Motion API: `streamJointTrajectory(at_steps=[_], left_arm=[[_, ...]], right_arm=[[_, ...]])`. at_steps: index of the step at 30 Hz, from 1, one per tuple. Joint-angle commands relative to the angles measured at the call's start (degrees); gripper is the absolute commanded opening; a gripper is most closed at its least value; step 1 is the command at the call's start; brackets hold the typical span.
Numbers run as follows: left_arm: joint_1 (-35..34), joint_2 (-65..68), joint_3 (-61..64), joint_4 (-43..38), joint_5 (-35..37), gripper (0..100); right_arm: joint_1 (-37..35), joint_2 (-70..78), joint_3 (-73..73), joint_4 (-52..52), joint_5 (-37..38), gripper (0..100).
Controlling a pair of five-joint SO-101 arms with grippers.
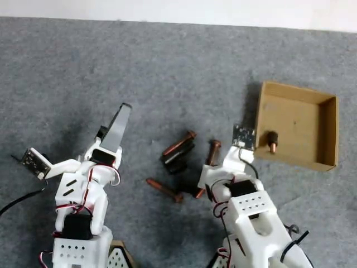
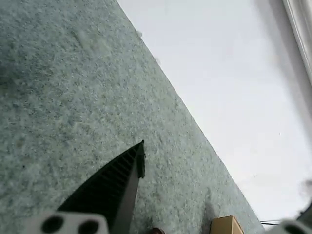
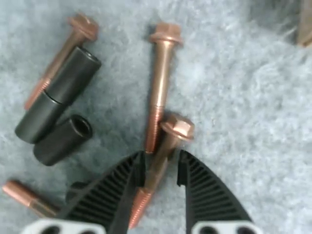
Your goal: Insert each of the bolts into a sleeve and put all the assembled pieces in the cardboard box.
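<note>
Pickup is proceeding: right gripper (image 3: 161, 157) is straddling a bolt (image 3: 176, 128) on the mat (image 3: 253, 97) near the sleeves (image 3: 62, 140), jaws partly open, holding nothing. Closing squarely on the shank is likely coming next

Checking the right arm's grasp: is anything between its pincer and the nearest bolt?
Nothing visible: that bolt lies between the fingers of the open right pincer. A second bolt lies alongside, its threaded tip near one finger.

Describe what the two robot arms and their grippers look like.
The left arm and right arm are blocky white plastic with black motors and red, white and black wires looping at the joints. The right gripper has black, ribbed, pointed fingers. Each wrist carries a small circuit board.
</note>
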Motion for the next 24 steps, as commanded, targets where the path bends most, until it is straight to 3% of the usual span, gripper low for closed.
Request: streamJointTrajectory(at_steps=[1,19,24], left_arm=[[0.0,-0.5,0.6,-1.4,0.4,50],[0.0,-0.5,0.6,-1.4,0.4,50],[0.0,-0.5,0.6,-1.4,0.4,50]], right_arm=[[0.6,0.1,-0.4,-1.2,0.8,9.9],[0.6,0.2,-0.4,-1.3,0.8,9.9],[0.7,8.9,-1.0,-1.4,0.8,9.9]])
